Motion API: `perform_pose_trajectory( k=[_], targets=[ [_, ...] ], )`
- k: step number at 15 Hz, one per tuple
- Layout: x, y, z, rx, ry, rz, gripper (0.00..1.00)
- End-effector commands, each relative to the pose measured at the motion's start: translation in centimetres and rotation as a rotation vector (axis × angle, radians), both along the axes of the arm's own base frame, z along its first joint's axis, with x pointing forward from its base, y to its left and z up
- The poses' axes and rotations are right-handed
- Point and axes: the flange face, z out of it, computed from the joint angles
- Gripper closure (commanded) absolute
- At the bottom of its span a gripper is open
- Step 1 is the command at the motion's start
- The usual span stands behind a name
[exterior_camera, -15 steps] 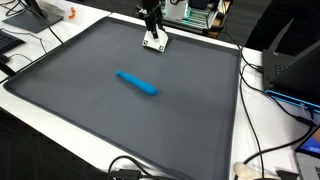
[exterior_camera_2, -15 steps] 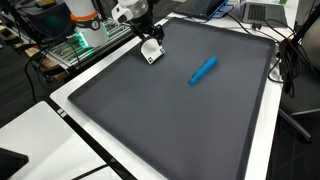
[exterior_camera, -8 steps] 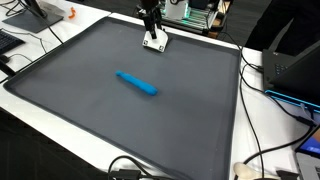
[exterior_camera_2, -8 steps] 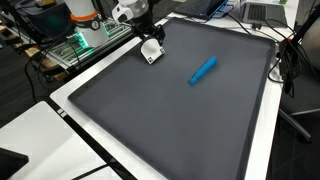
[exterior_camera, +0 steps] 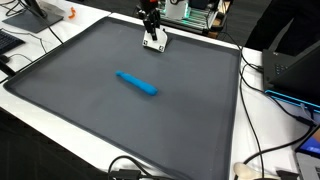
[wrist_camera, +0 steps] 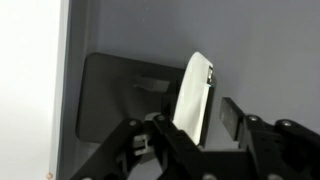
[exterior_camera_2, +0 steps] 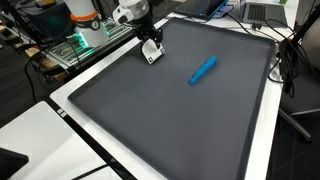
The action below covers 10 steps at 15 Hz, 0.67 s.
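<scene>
My gripper hangs over the far edge of the dark grey mat, also seen in the other exterior view. Between its fingers stands a small white flat block, tilted, with its lower end on the mat. In the wrist view my gripper straddles the block. One finger lies against the block's side, and the other finger stands a small gap away from it. A blue marker lies apart in the middle of the mat.
The mat lies on a white table with cables and electronics along the edges. An orange object sits at a far corner. A laptop and more gear stand around the table.
The gripper has hardly moved. The white block stays almost in place beneath it. The blue marker has not moved.
</scene>
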Motion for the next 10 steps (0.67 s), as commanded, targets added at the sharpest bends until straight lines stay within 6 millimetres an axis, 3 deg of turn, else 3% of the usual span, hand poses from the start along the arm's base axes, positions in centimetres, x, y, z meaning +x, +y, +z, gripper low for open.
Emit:
perform_pose_trajectory(
  k=[1,4,10],
  targets=[
    [-0.2,0.3,-0.6,-0.02,0.005,-0.016,0.76],
    [-0.2,0.2,-0.5,-0.019,0.006,-0.023,0.99],
    [0.7,0.4,1.2,-0.005,-0.031,-0.064,1.0]
  ],
)
